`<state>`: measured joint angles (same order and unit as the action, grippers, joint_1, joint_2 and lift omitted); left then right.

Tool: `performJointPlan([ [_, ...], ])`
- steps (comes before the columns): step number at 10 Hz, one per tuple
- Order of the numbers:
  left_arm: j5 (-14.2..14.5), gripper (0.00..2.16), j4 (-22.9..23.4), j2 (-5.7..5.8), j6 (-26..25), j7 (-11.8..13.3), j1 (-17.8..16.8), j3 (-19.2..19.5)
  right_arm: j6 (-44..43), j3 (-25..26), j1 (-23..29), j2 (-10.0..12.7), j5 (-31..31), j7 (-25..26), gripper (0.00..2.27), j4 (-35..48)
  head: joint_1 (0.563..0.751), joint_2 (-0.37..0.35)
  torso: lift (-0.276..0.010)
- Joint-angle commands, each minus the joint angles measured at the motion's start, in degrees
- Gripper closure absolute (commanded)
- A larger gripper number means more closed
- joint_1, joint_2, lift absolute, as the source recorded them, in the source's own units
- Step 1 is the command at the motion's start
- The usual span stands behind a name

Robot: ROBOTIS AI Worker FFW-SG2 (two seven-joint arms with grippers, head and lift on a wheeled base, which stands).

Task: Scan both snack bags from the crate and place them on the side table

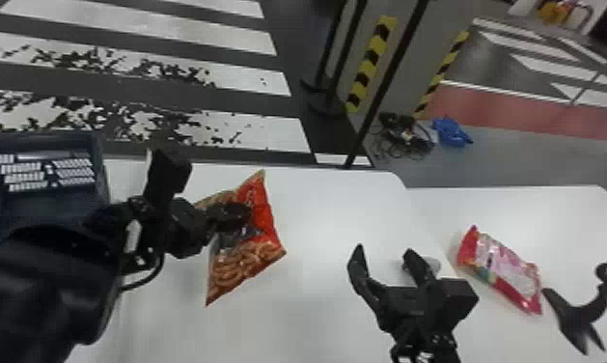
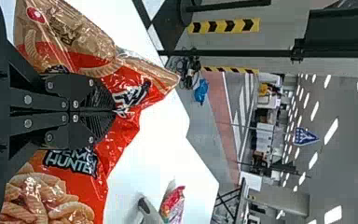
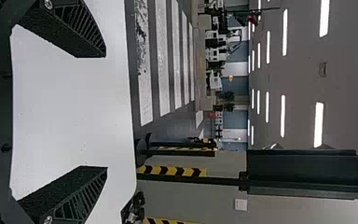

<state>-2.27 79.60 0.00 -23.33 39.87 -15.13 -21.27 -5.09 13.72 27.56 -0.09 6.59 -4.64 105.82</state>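
Note:
Over the left part of the white table, my left gripper (image 1: 234,217) is shut on an orange-and-red snack bag (image 1: 249,260), which hangs creased around the fingers. From the left wrist view, the left gripper (image 2: 114,112) pinches the middle of that snack bag (image 2: 121,144). My right gripper (image 1: 384,258) stands open over the table, right of the bag, with nothing between its fingers; the right wrist view has the right gripper (image 3: 103,112) spread wide too. A pink-and-red snack bag (image 1: 504,272) lies on the side table at the right, also seen in the left wrist view (image 2: 173,205).
A dark blue crate (image 1: 41,193) with white-slotted panels stands at the left. A grey-white scanner-like object (image 1: 430,264) sits behind the right gripper. Near the pink bag is a black stand with a curved neck (image 1: 589,309). Black posts (image 1: 389,87) rise beyond the table (image 1: 326,202).

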Motion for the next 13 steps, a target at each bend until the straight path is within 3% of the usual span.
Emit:
performJointPlan([
  [1, 0.2, 2.14, -3.7, -0.15, 4.0, -1.2, -0.2, -3.4, 0.0, 0.2, 0.2, 0.1, 0.2, 0.1, 0.06, 0.0, 0.695, -0.350, -0.098],
  [2, 0.4, 2.14, -5.3, -0.15, 6.7, -1.8, -0.4, -5.4, 0.0, 0.4, 0.3, 0.1, 0.4, 0.1, 0.06, 0.0, 0.695, -0.350, -0.098],
  [4, 0.3, 2.14, -6.6, -0.15, 6.7, -2.3, -0.4, -9.1, -0.2, 0.8, 0.4, 0.1, 0.9, 0.1, 0.06, 0.0, 0.695, -0.350, -0.098],
  [6, 0.4, 2.06, -8.5, -0.15, 9.5, -4.9, -1.1, -12.0, -0.2, 0.8, 0.4, 0.1, 0.9, 0.1, 0.06, 0.0, 0.695, -0.350, -0.098],
  [7, 1.0, 1.57, -9.8, -0.15, 9.7, -5.9, -1.9, -13.7, -0.2, 0.8, 0.4, 0.1, 0.9, 0.1, 0.06, 0.0, 0.695, -0.350, -0.098],
  [8, 0.5, 0.20, -9.9, -0.15, 9.8, -6.5, -2.1, -14.4, -0.2, 0.8, 0.4, 0.1, 0.9, 0.1, 0.06, 0.0, 0.695, -0.350, -0.098],
  [9, 0.5, 0.00, -9.9, -0.15, 9.8, -6.5, -2.5, -14.4, -0.2, 0.8, 0.4, 0.1, 0.9, 0.1, 0.06, 0.0, 0.695, -0.350, -0.098],
  [13, 1.4, 0.03, -7.6, -0.15, 9.7, -6.6, -2.9, -12.6, -0.2, 0.8, 0.5, 0.1, 0.9, 0.1, 0.06, 0.0, 0.695, -0.350, -0.098],
])
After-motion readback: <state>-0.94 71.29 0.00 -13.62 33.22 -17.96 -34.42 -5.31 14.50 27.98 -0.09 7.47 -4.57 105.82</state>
